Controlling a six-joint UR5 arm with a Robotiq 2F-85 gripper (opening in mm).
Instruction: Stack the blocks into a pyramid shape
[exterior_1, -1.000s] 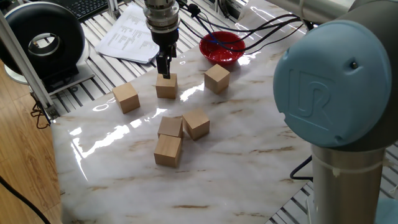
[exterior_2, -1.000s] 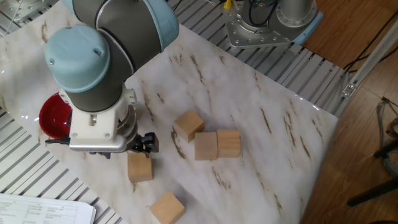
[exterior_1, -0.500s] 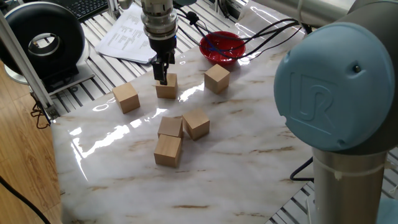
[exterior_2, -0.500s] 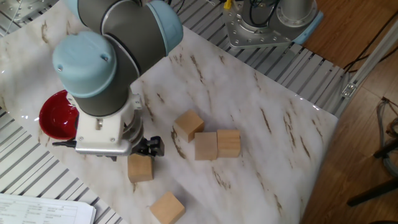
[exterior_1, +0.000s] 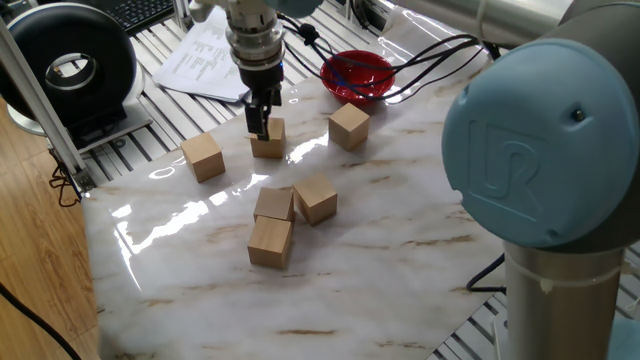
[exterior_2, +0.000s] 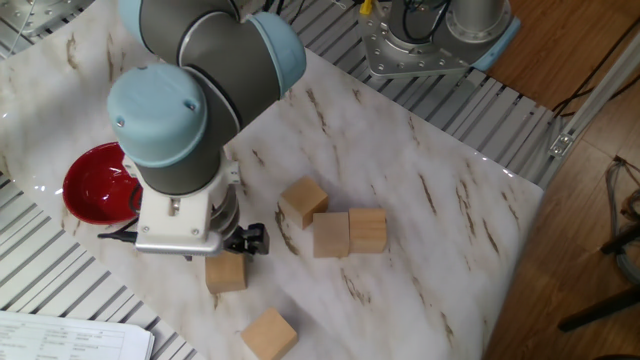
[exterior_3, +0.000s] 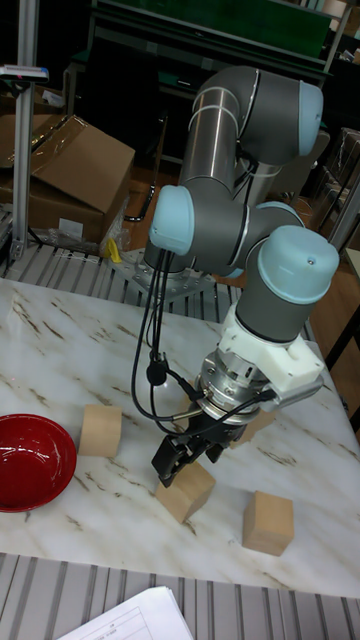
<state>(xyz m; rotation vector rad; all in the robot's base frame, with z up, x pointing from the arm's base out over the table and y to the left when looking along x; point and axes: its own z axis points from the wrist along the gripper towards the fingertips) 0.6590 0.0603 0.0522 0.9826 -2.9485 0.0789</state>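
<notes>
Six light-tan wooden blocks lie on the marble table (exterior_1: 400, 240). Three cluster in the middle: (exterior_1: 315, 198), (exterior_1: 273, 204), (exterior_1: 270, 241). Single blocks (exterior_1: 349, 126) sit at the left (exterior_1: 203, 156) and near the bowl. My gripper (exterior_1: 260, 128) is lowered over the sixth block (exterior_1: 270, 146), with its dark fingers at the block's top. In the tall fixed view the gripper (exterior_3: 178, 460) looks open, with its fingers at or just above the top of that block (exterior_3: 188, 492). In the other fixed view the wrist hides most of the gripper above this block (exterior_2: 225, 273).
A red bowl (exterior_1: 357, 75) with cables running past it stands at the table's back edge. Papers (exterior_1: 205, 55) lie on the slatted frame behind the table, and a black ring-shaped device (exterior_1: 70, 65) stands at the left. The arm's big blue joint (exterior_1: 540, 130) fills the right foreground.
The gripper has come down and a little left over the back block, and its fingers now overlap the block's top. No block has moved.
</notes>
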